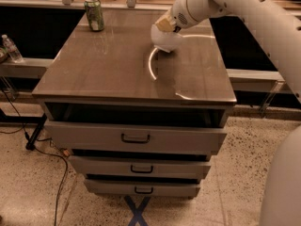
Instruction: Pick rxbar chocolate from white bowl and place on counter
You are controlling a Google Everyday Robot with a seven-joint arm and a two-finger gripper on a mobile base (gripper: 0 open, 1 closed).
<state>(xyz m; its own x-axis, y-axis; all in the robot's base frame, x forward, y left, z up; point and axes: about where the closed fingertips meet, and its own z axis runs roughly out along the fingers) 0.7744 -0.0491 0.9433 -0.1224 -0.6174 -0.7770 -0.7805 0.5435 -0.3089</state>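
Note:
The white bowl [165, 40] stands on the far right part of the brown-grey counter [117, 65]. My gripper [165, 24] reaches down from the upper right and sits right over the bowl's mouth, covering its inside. The rxbar chocolate is hidden from view. My white arm [235, 4] stretches across the upper right of the view.
A green drink can [94, 14] stands at the counter's far left corner. The grey cabinet has three handled drawers [135, 138] below the top. A water bottle [11, 48] stands on a low shelf at the left. Cables lie on the floor at the lower left.

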